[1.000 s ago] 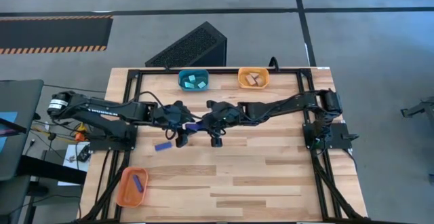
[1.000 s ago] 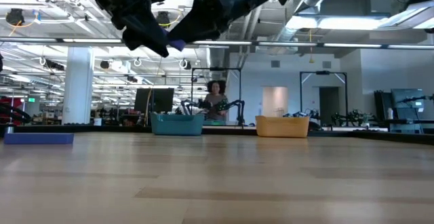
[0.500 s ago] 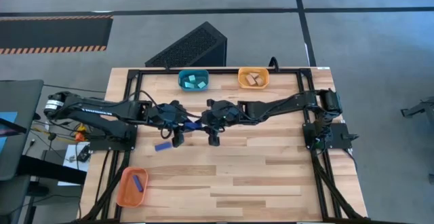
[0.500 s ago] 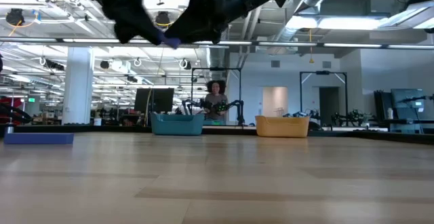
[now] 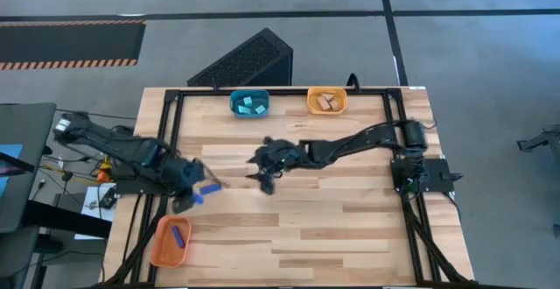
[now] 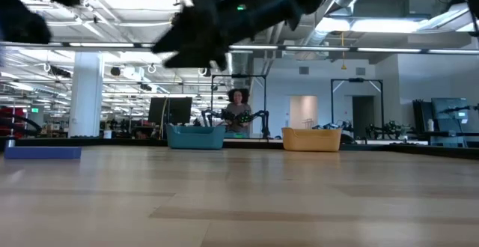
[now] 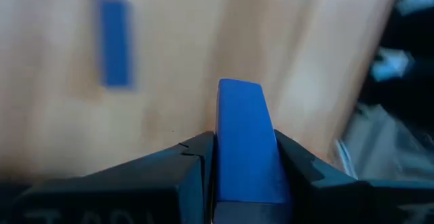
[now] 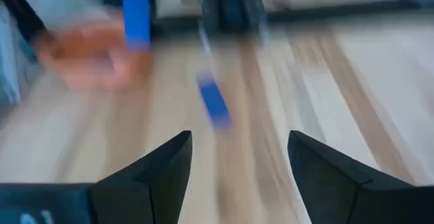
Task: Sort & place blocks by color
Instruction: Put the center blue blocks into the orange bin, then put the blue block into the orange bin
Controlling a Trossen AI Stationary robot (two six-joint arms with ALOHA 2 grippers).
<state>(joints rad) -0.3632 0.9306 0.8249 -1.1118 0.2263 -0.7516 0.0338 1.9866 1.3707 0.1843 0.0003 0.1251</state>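
Blue block (image 7: 245,142) sits clenched in the left tool (image 5: 194,196); right tool (image 8: 234,166) gapes empty.

left claw (image 5: 186,199) took blue block (image 7: 245,142), withdrew (right released)

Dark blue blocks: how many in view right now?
3 dark blue blocks: one clamped in the left pincer, one lying on the table nearby, one in the near-left orange tray. The arms could hide more.

overhead view straight down, low view level, wrists close
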